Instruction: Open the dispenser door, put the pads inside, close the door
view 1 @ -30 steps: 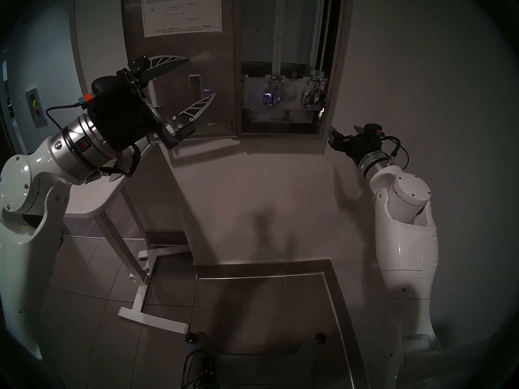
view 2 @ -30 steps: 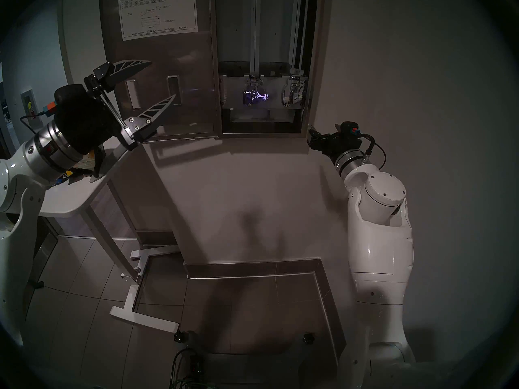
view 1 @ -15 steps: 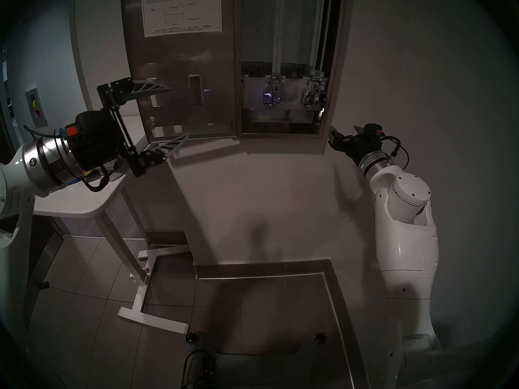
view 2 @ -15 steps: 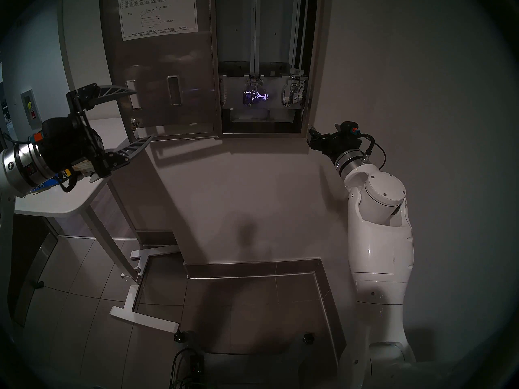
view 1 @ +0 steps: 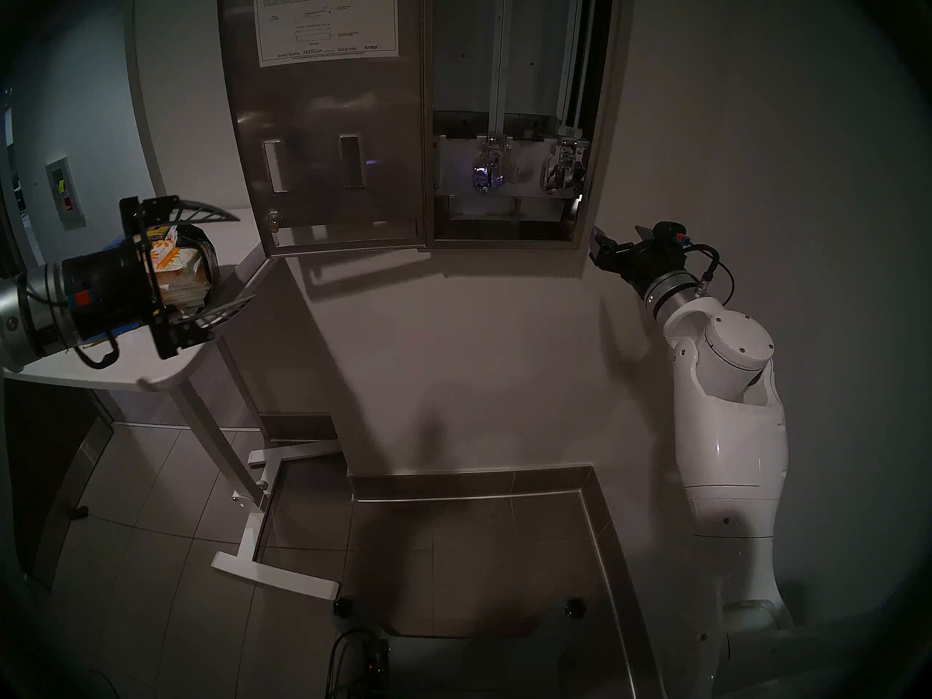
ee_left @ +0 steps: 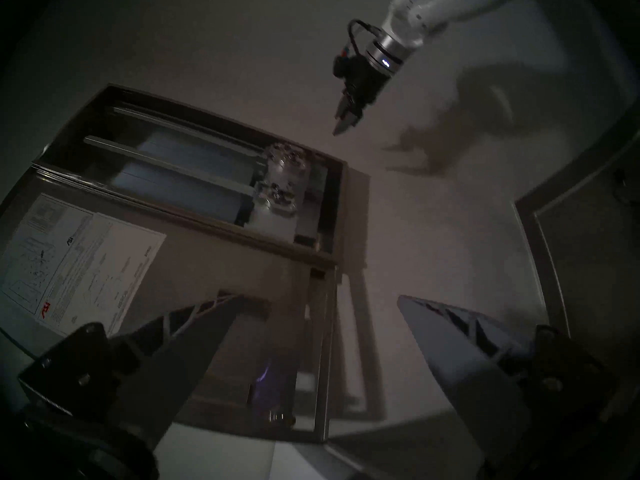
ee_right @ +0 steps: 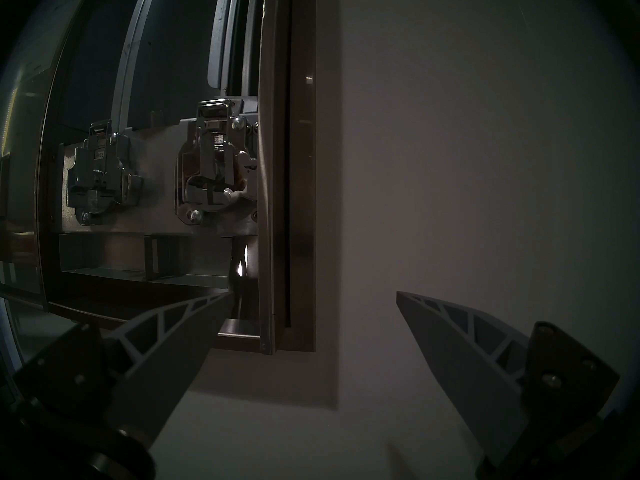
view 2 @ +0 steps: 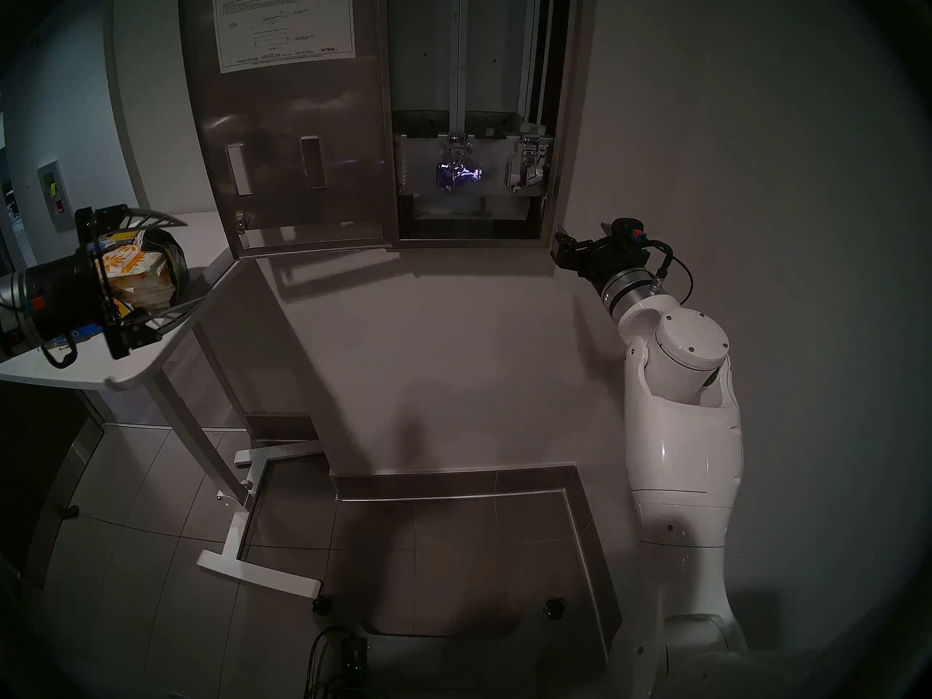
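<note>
The steel dispenser (view 1: pixel 464 52) on the wall stands open, its two chrome levers (view 1: pixel 491 171) bare. The dispenser door (view 1: pixel 323 108) is swung fully left, its white instruction sheet (view 1: pixel 328 22) facing me. A stack of pads (view 1: pixel 176 269) with orange print lies on the white table (view 1: pixel 126 365) at the left. My left gripper (view 1: pixel 247 258) hovers open and empty over that table, in front of the stack, pointing toward the door (ee_left: pixel 194 316). My right gripper (view 1: pixel 618 234) is open and empty near the wall, beside the dispenser's lower right corner (ee_right: pixel 294 330).
The table stands on a white leg with a floor frame (view 1: pixel 272 577). A dark wrapping (view 1: pixel 204 251) curls around the pad stack, and a blue-and-yellow bag (view 2: pixel 75 335) shows under my left wrist. A tiled step (view 1: pixel 479 486) runs along the wall below.
My left arm has swung left and down, from in front of the door to above the table, uncovering the pad stack. The gripper stayed open. The right arm has not moved.
</note>
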Tool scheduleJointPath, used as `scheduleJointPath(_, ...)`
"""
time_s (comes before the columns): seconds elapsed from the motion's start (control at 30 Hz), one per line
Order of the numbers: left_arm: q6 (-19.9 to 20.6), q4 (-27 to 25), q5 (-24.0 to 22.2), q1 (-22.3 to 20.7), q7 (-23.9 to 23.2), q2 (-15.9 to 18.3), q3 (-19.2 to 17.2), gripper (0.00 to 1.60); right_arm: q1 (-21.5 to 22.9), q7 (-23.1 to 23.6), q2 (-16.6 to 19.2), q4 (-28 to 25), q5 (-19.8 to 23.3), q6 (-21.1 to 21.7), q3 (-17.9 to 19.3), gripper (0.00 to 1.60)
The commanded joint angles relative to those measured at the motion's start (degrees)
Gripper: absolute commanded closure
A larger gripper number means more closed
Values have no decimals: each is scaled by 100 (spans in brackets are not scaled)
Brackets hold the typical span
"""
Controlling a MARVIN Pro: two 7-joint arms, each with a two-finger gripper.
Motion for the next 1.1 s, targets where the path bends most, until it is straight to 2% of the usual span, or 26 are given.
scheduleJointPath(0.0,-471,152,183,-14,-278,-57,-829,0,169,-14,25,-186,-13,-49,-9,0)
scheduleJointPath(0.17,-751,399,443,-141,-280,-50,-954,0,168,-25,31,-191,-9,-47,-15,0)
scheduleJointPath(0.47,-876,498,498,-126,-383,-19,-1056,0,166,-38,39,-195,-2,-46,-22,0)
scheduleJointPath(0.53,-989,527,650,-138,-345,-49,-1060,0,165,-44,44,-196,2,-46,-26,0)
scheduleJointPath(1.07,-1227,857,1003,-157,-360,17,-1252,0,162,-64,64,-196,24,-47,-40,0)
